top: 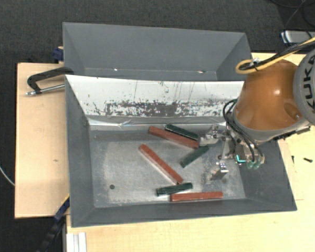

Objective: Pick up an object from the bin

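Note:
My gripper (216,154) is low over the right part of the bin floor, open, with one fingertip (212,137) toward the back and the other toward the front. Nothing is held between them. A dark green stick (193,156) lies slanted just to its left, its right end close to the gap between the fingers. Further back, a red-brown stick (170,135) lies with another dark green stick (182,130) alongside it. A red-brown stick (197,196) lies flat along the front wall, below the gripper.
A long red-brown stick (160,163) runs diagonally across the middle of the floor. A short dark green stick (174,189) lies at its lower end. The arm's orange cover hangs over the bin's right wall.

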Robot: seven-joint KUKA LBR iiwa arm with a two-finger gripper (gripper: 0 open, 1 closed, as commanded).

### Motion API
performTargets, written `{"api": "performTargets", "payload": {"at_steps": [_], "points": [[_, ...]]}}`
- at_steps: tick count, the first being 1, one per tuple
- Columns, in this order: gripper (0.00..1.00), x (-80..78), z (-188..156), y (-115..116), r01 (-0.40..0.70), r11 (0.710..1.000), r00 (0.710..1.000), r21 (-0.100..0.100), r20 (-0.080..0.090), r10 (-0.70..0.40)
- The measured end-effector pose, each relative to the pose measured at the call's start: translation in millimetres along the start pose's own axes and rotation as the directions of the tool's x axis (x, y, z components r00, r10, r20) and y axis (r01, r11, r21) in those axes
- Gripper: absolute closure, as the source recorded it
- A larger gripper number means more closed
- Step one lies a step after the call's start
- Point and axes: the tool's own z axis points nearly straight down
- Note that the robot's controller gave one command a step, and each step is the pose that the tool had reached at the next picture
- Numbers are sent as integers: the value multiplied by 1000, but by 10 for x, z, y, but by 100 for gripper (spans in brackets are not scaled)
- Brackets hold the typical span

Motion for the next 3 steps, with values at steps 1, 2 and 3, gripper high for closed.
{"api": "performTargets", "payload": {"at_steps": [1, 2, 3], "points": [[0, -19, -42, 0, 1, 1000, 1000, 1, 9, -1], [0, -261, 484, -31, -282, 959, 959, -4, 14, 282], [0, -317, 700, -37, -353, 935, 935, -3, 10, 353]]}}
